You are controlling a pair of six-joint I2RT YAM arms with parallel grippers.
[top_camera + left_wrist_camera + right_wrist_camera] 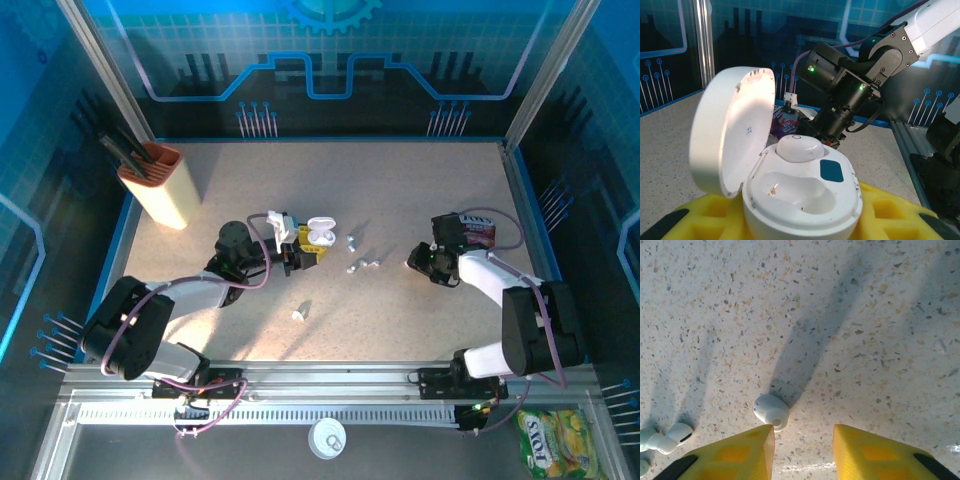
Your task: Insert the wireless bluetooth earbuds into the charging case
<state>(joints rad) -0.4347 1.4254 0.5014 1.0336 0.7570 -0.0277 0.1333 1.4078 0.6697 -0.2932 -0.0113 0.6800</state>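
Observation:
The white charging case (805, 210) stands open between my left gripper's (802, 220) yellow fingers (890, 212), with its lid (732, 130) tipped back to the left. One white earbud (799, 148) sits in the far socket; the near socket (800, 192) is bare. From above, the case (320, 234) is left of the table's centre. Loose earbuds (370, 264) lie between the arms, one more (299, 314) nearer the front. My right gripper (803, 432) is open low over the table, an earbud (771, 411) just off its left fingertip (760, 440).
A beige holder with dark tools (155, 185) stands at the back left. A snack packet (478, 232) lies beside the right arm, another (550, 440) off the table's front right. Two more earbuds (670, 435) lie left of the right gripper. A white disc (327, 438) lies beyond the front rail.

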